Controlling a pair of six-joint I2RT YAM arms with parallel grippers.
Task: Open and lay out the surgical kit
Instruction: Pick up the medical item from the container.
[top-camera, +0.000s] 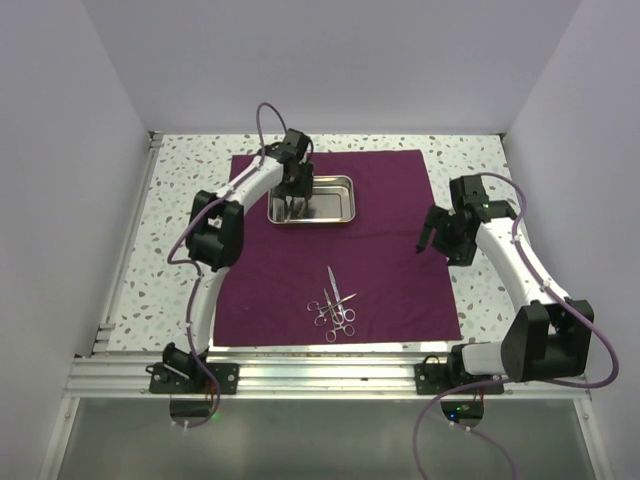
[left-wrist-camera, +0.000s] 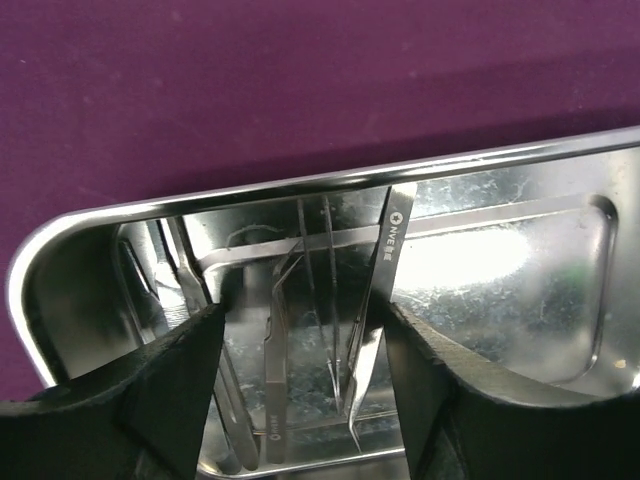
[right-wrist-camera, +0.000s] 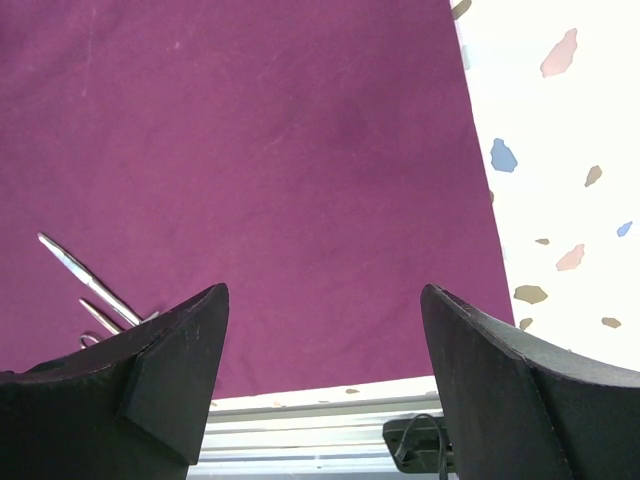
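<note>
Since tweezers (left-wrist-camera: 387, 255) lie in tray (left-wrist-camera: 250, 192) on cloth (top-camera: 390, 250), L gripper (left-wrist-camera: 300, 340) sits inside, wide open astride them, gripping nothing; R gripper (right-wrist-camera: 325, 310) open, empty; scissors (top-camera: 333, 290) laid mid-cloth.

We have our left arm stretched forward with the elbow raised, and the left end effector (top-camera: 296, 206) points down at a tilt into the left part of the tray (top-camera: 338, 203), its fingers spread apart. Our right arm is bent well to the right of the tray. The right end effector (top-camera: 424, 241) tilts downward, fingers spread wide.
</note>
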